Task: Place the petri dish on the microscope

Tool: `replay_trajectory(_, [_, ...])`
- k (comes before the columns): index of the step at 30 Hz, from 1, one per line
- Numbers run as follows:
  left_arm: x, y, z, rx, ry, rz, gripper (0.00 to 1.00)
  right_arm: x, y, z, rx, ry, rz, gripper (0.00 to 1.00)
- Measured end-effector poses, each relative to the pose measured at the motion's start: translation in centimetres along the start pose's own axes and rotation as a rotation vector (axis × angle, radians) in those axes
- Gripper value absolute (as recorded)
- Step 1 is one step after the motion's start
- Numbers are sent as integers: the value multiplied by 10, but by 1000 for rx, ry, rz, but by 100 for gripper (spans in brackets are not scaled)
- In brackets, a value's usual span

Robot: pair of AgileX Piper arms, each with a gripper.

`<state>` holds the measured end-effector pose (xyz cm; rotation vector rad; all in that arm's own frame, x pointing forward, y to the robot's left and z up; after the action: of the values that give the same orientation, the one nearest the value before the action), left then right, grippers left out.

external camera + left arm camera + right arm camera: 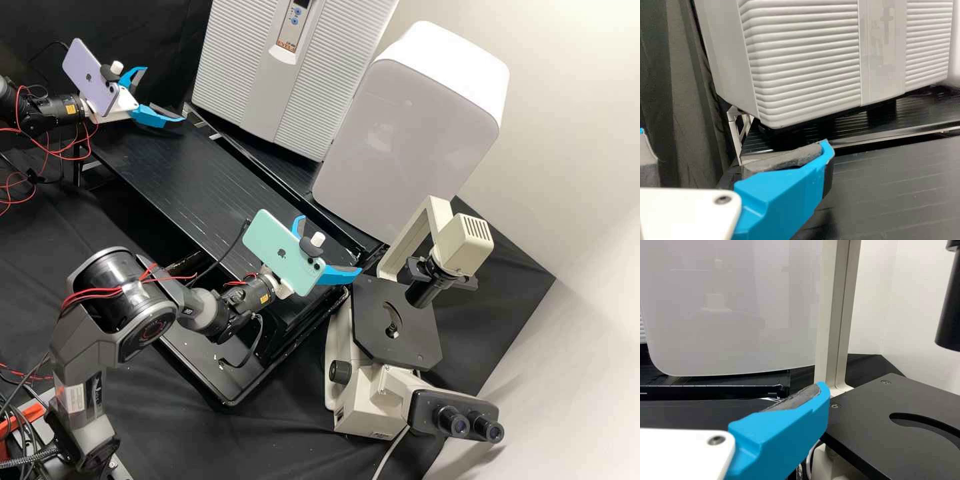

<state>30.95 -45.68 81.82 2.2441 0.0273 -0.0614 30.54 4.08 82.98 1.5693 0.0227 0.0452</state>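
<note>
In the high view, our spread right pincer is just beside the stage of the microscope; our left pincer, also spread, is well apart from it. The left wrist view faces a cabinet; the right, that stage beside our finger. We can't locate the dish.

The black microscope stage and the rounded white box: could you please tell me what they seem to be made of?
The stage looks like matt black metal, going by its dull, even surface and recessed screws. The box seems plastic, its front glossy with soft reflections, though that panel could be glass.
</note>
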Motion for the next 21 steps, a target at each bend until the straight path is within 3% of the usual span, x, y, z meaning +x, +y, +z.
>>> replay_trajectory(15, [0, 0, 0, 0, 0, 0, 100, -10, 1, -2, 0, 1, 1, 100])
replay_trajectory(21, [0, 0, 0, 0, 0, 0, 100, -31, 5, -12, 1, 59, 35, 100])
